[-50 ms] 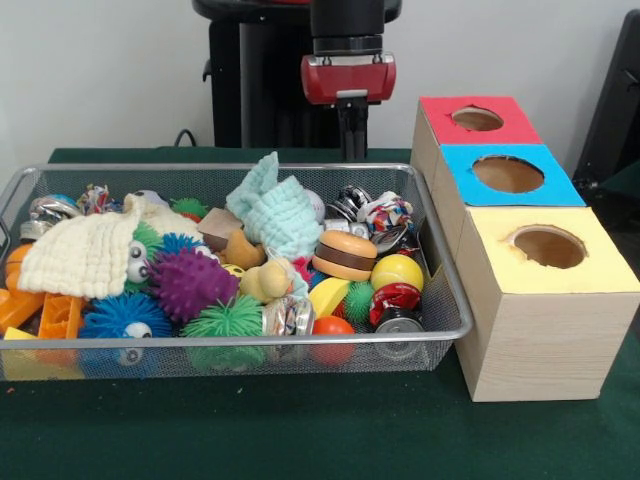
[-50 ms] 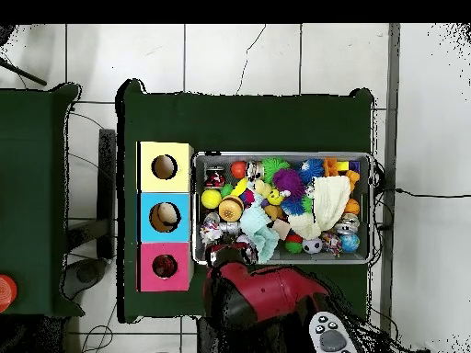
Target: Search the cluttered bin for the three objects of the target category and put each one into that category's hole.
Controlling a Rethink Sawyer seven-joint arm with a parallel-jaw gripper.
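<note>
Wire bin (image 1: 440,300): packed with toys and cloths to its rim. Wooden box (image 1: 545,330) with red, blue and yellow holes touches its side. Gripper (image 1: 352,140): above bin's far edge, over green table (image 1: 300,430); jaws closed.

The arm (image 1: 348,60) is cut off by the top edge at 12 o'clock. The gripper (image 1: 351,140) tips sit behind the basket (image 1: 440,290) rim; they are closed together. The cream cloth (image 1: 85,255) covers toys at 9 o'clock. In the overhead view, the arm hides the gripper.
</note>
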